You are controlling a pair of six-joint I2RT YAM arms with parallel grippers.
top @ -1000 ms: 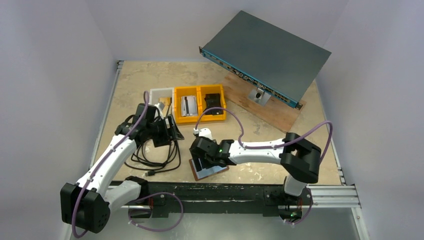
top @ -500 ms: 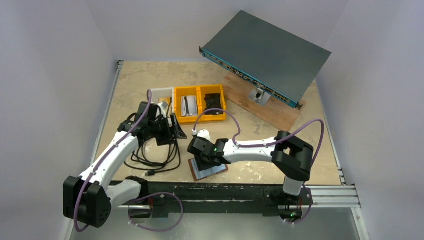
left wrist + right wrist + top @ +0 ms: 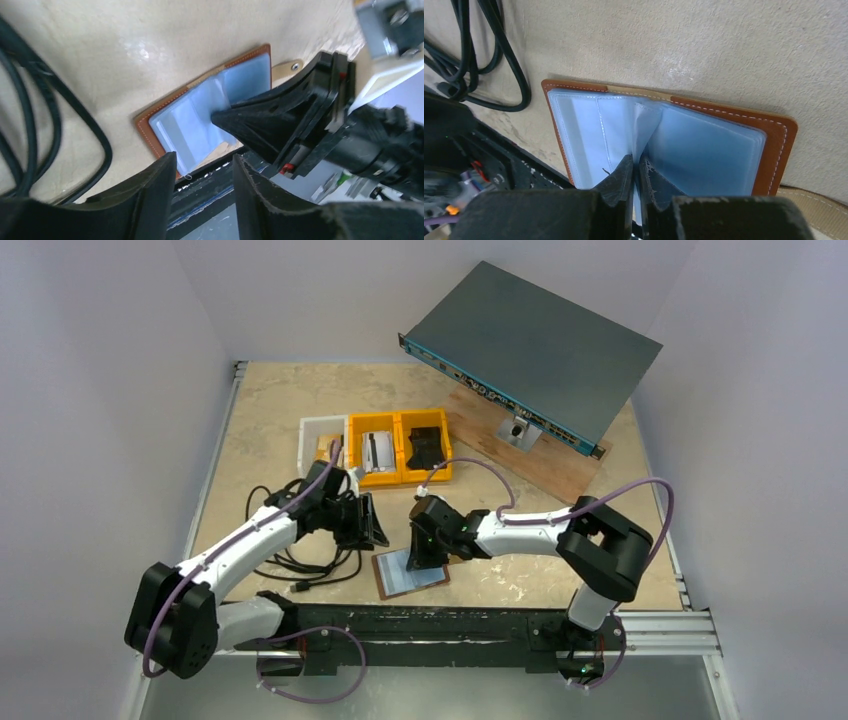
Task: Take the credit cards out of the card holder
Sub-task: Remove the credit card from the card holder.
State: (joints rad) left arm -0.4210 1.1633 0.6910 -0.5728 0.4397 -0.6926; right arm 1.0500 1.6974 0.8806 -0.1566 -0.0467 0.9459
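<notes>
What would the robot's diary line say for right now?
card holder: lies open | right gripper: shut on its middle pocket | left gripper: open, near it

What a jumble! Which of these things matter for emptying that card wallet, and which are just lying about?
In the job: card holder, lying open; right gripper, jaws pinching its clear pocket; left gripper.
Lying about: black cable, grey rack unit, wooden board, probably yellow bins and white bin.

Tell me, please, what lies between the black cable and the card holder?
Only bare tabletop lies between the black cable and the card holder; the right wrist view shows that stretch clearly.
</notes>
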